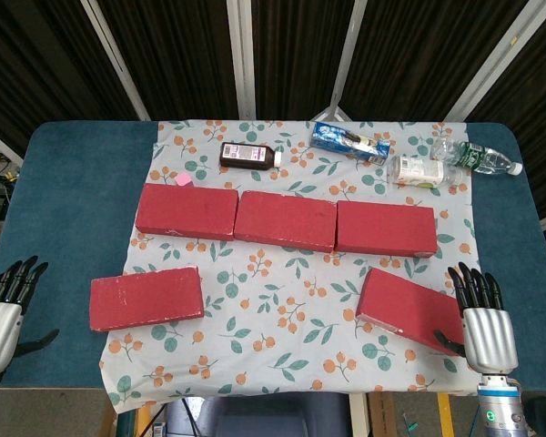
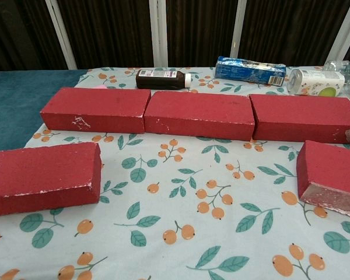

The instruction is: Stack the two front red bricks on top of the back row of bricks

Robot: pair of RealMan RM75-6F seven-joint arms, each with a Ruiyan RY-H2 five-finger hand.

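Note:
Three red bricks form the back row: left (image 1: 187, 211) (image 2: 95, 109), middle (image 1: 286, 220) (image 2: 199, 114), right (image 1: 386, 228) (image 2: 306, 118). A front left red brick (image 1: 146, 298) (image 2: 42, 176) lies flat near the cloth's left edge. The front right red brick (image 1: 409, 305) (image 2: 331, 177) lies skewed. My right hand (image 1: 480, 320) sits just right of that brick, fingers spread, thumb close to its corner, holding nothing. My left hand (image 1: 5, 306) hangs open over the table's left side, well apart from the front left brick. Neither hand shows in the chest view.
Behind the back row lie a dark brown bottle (image 1: 249, 156) (image 2: 163, 79), a blue packet (image 1: 349, 142) (image 2: 249, 70), a clear bottle with a white label (image 1: 420, 170) (image 2: 315, 81) and a clear water bottle (image 1: 480, 158). A floral cloth (image 1: 291, 350) covers the blue table (image 1: 68, 196).

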